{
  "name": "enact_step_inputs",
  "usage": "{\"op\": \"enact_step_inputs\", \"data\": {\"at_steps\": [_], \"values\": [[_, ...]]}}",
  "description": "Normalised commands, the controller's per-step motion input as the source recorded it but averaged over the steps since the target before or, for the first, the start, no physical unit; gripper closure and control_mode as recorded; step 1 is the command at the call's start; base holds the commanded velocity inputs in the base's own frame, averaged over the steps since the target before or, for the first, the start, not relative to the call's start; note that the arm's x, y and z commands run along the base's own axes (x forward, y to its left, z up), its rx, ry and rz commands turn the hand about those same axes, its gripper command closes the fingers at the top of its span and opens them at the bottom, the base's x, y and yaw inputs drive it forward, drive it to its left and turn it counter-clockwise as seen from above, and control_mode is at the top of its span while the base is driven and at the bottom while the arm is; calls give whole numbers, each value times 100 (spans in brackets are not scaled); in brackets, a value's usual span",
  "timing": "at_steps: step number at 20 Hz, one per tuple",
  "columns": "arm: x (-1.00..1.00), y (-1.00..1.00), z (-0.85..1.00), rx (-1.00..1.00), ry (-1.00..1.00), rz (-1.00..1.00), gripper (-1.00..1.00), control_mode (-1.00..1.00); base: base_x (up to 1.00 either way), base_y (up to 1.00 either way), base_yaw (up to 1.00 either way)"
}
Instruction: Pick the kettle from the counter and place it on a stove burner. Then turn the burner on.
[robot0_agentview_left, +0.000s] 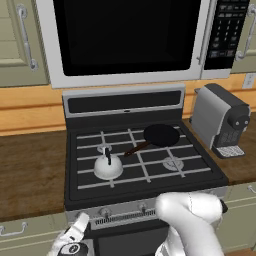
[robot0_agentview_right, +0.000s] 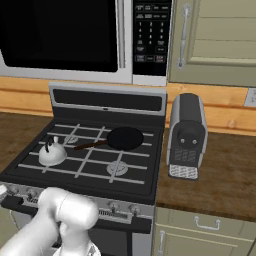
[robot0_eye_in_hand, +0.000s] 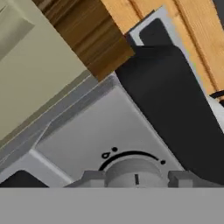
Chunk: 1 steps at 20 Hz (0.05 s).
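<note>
The small white kettle (robot0_agentview_left: 108, 167) (robot0_agentview_right: 52, 154) with its thin black handle stands upright on the front left stove burner, which it covers. The front right stove burner (robot0_agentview_left: 173, 163) (robot0_agentview_right: 116, 167) is bare. My gripper (robot0_agentview_left: 81, 220) (robot0_eye_in_hand: 136, 178) is low at the stove's front left corner, against the control panel. It is open, with one tip on each side of a round grey knob (robot0_eye_in_hand: 131, 170), close to its rim. The dark wood counter (robot0_agentview_left: 30, 170) (robot0_agentview_right: 220, 175) (robot0_eye_in_hand: 83, 35) runs on both sides of the stove.
A black frying pan (robot0_agentview_left: 161, 135) (robot0_agentview_right: 125, 138) with a brown handle sits on the rear right burner. A grey coffee machine (robot0_agentview_left: 220, 120) (robot0_agentview_right: 186, 135) stands on the counter to the right. A microwave (robot0_agentview_left: 125, 35) hangs above. More knobs (robot0_agentview_left: 142, 205) line the front panel.
</note>
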Motion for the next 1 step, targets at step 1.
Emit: {"op": "enact_step_inputs", "data": {"at_steps": [1], "values": [[4,69,0,-37,23,0,100,-100,0,0,0]]}}
